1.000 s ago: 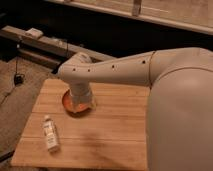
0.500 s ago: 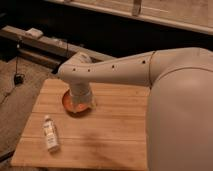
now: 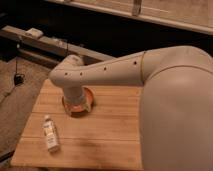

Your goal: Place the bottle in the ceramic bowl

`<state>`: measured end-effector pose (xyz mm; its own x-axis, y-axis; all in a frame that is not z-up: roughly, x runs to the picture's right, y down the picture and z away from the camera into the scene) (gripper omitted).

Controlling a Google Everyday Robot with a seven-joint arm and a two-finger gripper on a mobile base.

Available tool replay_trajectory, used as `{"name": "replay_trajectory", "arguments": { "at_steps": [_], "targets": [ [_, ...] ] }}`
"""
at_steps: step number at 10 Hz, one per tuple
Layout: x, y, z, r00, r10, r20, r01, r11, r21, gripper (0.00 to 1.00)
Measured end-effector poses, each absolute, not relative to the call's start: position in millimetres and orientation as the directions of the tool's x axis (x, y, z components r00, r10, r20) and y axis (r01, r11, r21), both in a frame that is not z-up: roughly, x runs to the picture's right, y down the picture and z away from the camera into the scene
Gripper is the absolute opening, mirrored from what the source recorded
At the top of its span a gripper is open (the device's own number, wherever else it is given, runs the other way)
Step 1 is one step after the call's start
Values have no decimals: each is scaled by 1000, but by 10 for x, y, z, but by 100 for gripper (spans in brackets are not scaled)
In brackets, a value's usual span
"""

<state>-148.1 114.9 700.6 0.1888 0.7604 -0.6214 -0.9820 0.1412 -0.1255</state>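
The bottle [image 3: 50,133], slim and whitish with a white cap and a pale printed label, stands upright on the wooden table [image 3: 115,125] near the front left. The ceramic bowl [image 3: 85,102], orange-brown, sits behind it toward the table's middle and is mostly covered by my arm. My big white arm reaches in from the right, and its wrist end [image 3: 75,92] hangs right over the bowl. The gripper itself shows below the wrist, with its fingers open. The bottle lies apart from the arm, to its front left.
The table's left and front edges drop to a dark carpeted floor [image 3: 15,100]. A low dark shelf [image 3: 50,45] with a small white object [image 3: 34,33] and a cable runs behind the table. My arm's bulky shoulder fills the right side.
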Motion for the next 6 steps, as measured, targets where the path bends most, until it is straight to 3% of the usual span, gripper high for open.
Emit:
{"name": "replay_trajectory", "arguments": {
  "at_steps": [6],
  "targets": [
    [-2635, 1498, 7215, 441, 688, -577, -897, 329, -294, 65]
  ]
}}
